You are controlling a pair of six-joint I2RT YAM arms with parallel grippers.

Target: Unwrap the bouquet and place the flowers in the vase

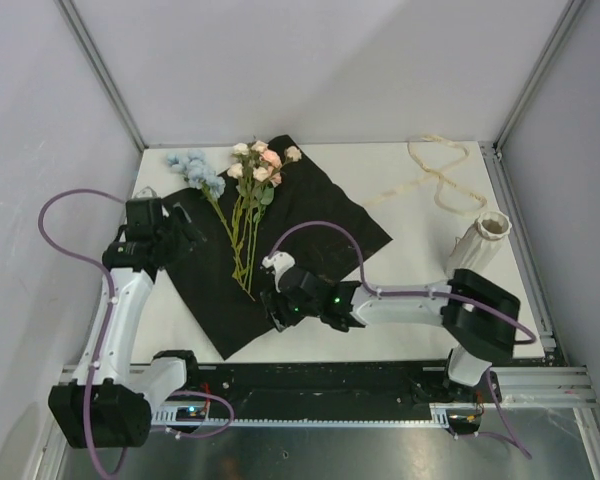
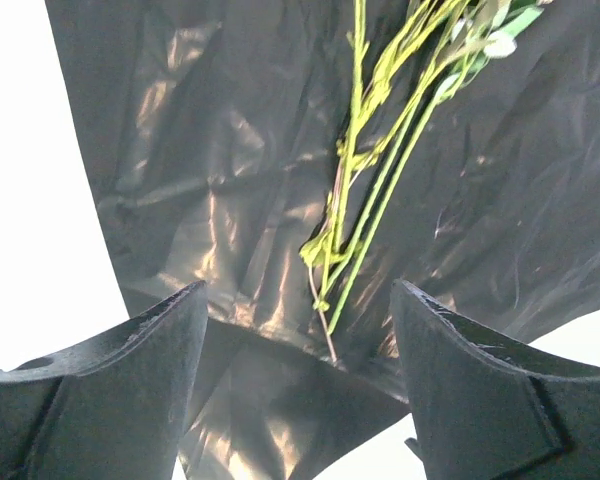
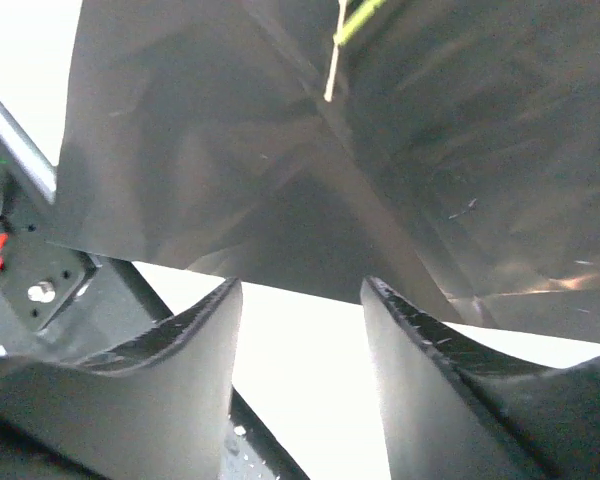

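Overhead view first: the black sheet [image 1: 320,235] lies spread flat on the white table [image 1: 420,250], one corner toward me. I see the flowers [image 1: 248,200] loose on it, blooms at the far end and stem ends pointing near. Only this view shows the vase [image 1: 478,243], well apart on the right by the right arm; I cannot tell whether it stands or leans. The cream ribbon [image 1: 440,180] lies loose at the far right. The left gripper [image 1: 185,228] sits at the sheet's left edge, the right gripper [image 1: 276,305] at its near edge. Bare table separates sheet and vase.

Left wrist: my left gripper [image 2: 298,300] gapes wide and grasps nothing. The green stems [image 2: 355,200] lie ahead on the crinkled sheet [image 2: 180,150].

Right wrist: the right gripper [image 3: 300,290] is parted and grips nothing, with white table [image 3: 300,330] showing between its fingers. The sheet's edge [image 3: 280,150] and one stem tip [image 3: 330,80] lie beyond, a metal rail [image 3: 20,150] at left.
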